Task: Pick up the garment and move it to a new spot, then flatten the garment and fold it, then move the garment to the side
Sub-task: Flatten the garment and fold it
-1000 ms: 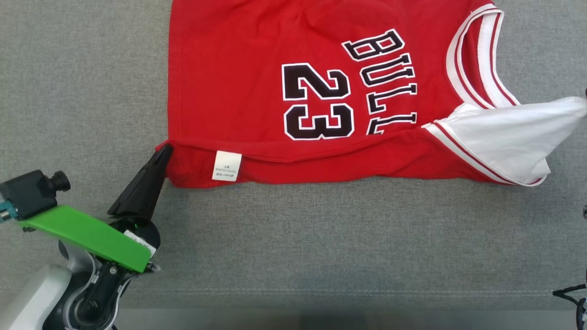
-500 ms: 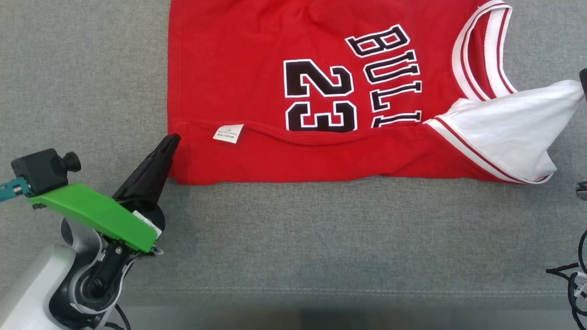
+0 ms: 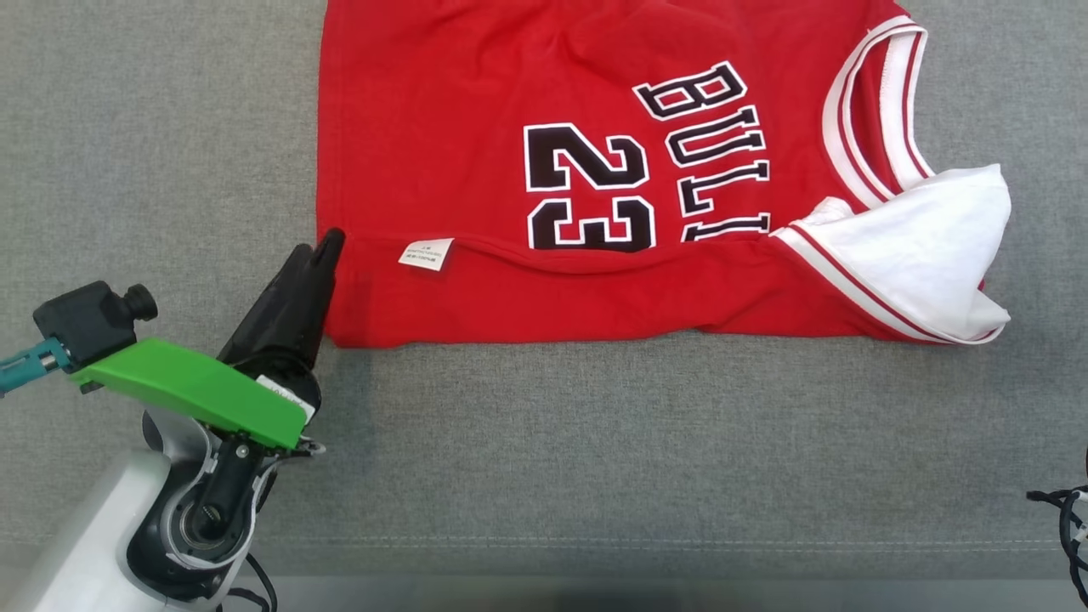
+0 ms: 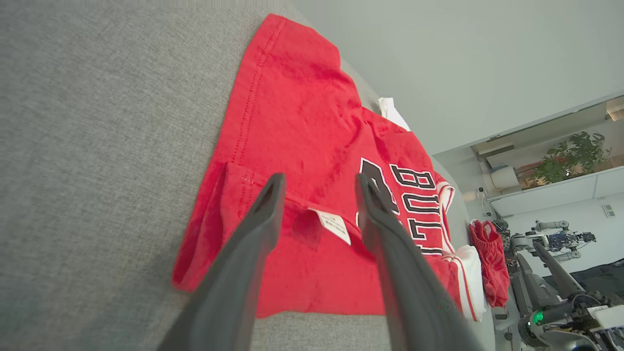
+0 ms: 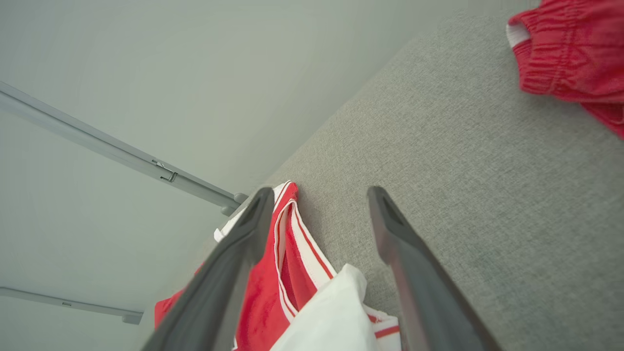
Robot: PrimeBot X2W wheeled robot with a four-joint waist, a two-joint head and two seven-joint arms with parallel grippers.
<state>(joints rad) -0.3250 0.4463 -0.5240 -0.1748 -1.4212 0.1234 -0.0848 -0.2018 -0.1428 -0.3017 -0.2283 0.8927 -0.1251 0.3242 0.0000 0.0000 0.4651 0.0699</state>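
Left gripper [image 4: 319, 183] has let go of the garment [image 3: 476, 127]: a second ago its fingers were pinched shut on the near-left corner, now they're spread apart over it. Right gripper [image 5: 317, 195] popped open too, so the white shoulder flap [image 3: 926, 238] that was stretched out toward the right edge has slumped back in toward the collar. Also the folded-over near strip now reaches further up, clipping the bottom of the "23", and the little white label [image 3: 426, 253] rode up with it
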